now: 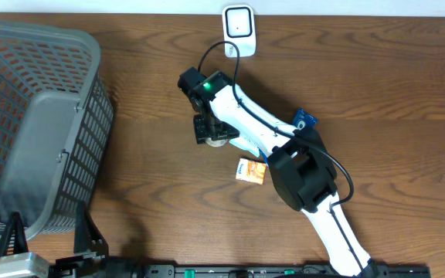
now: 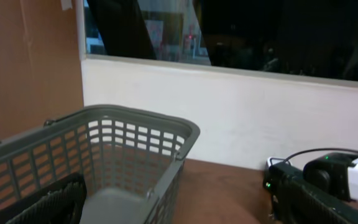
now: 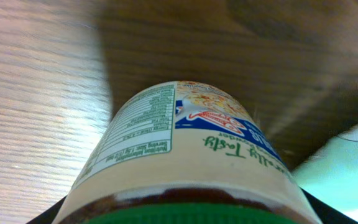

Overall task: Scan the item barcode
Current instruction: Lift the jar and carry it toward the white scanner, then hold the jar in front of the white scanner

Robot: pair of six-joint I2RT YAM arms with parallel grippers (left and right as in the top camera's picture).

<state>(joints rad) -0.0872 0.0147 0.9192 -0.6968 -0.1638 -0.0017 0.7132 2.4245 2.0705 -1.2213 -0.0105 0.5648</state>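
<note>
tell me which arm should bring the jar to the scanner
right: its gripper straddles the jar, near the scanner; the left gripper sits far off beside the basket

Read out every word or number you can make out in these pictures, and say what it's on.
"Tasty": green script on the jar label, upside down in the right wrist view.
The nutrition panel on the jar: too small to read.
The red logo on the jar: blurred.
The orange packet on the table: print too small.
The scanner: no legible text.
</note>
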